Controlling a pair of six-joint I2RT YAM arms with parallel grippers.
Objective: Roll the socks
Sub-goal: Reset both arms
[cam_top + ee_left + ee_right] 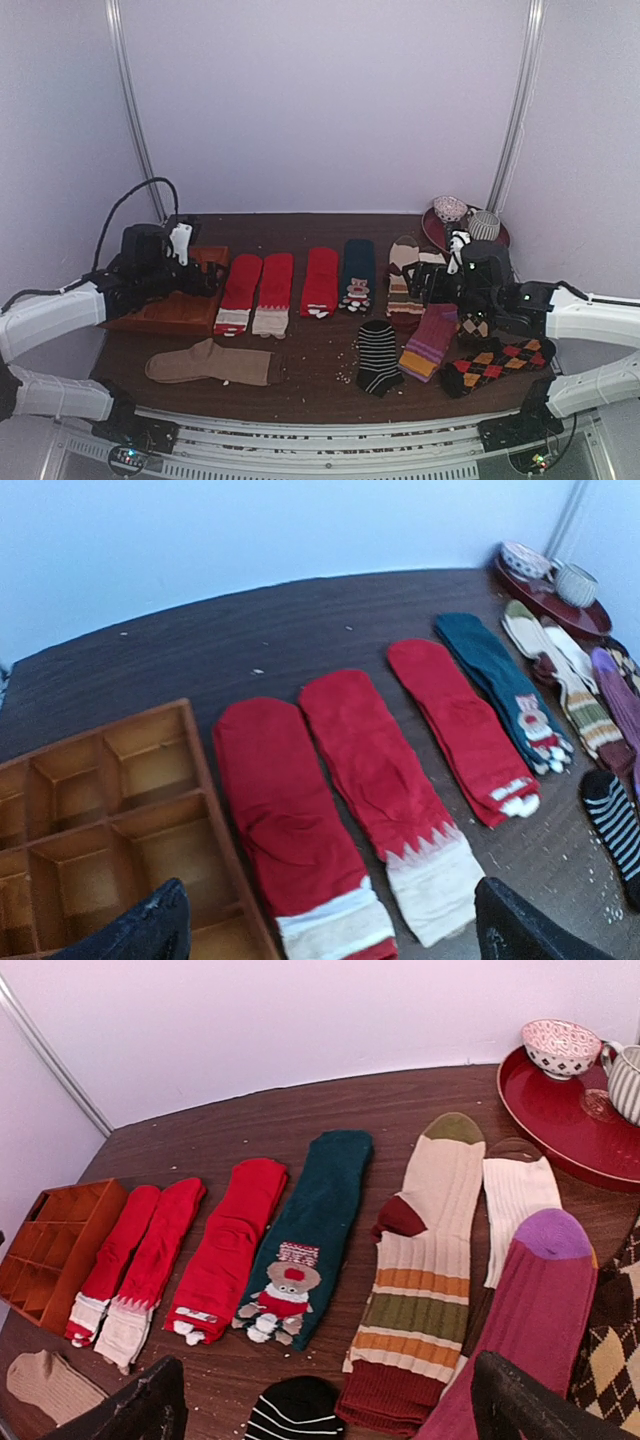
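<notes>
We count one black striped sock (pixel 378 355) lying near-centre on the tabletop (pixel 300 228), three red socks (pixel 273 292) further left and one tan sock (pixel 208 363). Our left tool (pixel 330 935) and right tool (pixel 332 1405) both gape wide, holding nothing.

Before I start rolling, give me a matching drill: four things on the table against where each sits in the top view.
Things:
1. striped black sock
2. tan sock
3. wooden divider box
4. red tray

Places:
A. back right corner
B. front left
C. left side, farther back
D. front, just right of centre

Pairs: 1-D, 2-B, 3-C, 4-A
</notes>
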